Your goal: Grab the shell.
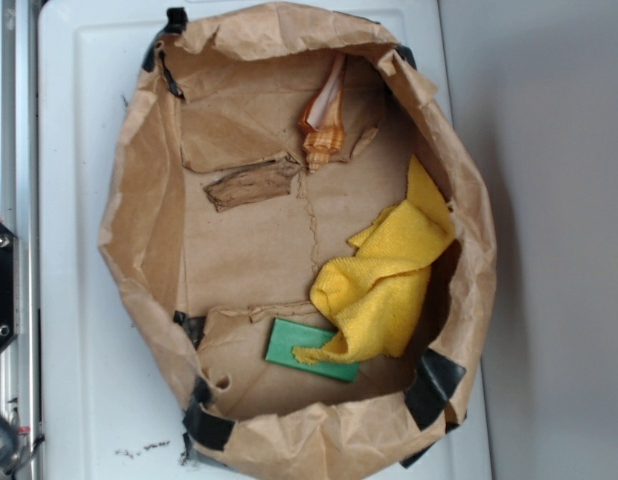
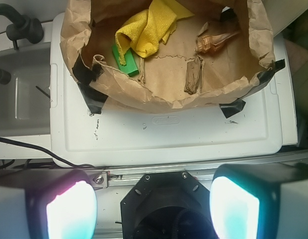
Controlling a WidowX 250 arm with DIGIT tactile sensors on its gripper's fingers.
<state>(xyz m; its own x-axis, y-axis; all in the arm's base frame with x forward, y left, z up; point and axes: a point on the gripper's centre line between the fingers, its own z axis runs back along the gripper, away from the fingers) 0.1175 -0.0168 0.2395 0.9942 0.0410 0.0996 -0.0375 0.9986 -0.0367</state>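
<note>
Through the wrist camera I see the claw [image 2: 153,209] spread wide and empty, well apart from the paper bag [image 2: 119,87] on the white surface [image 2: 169,134]. Inside the bag come first the wood piece [image 2: 193,75] and the green block [image 2: 125,60] beside the yellow cloth [image 2: 146,27]. Farthest, the shell [image 2: 216,41] lies against the back wall; I judge it light, stiff, smooth and a little fragile, so I would pinch it across the thick middle, not the pointed end.
</note>
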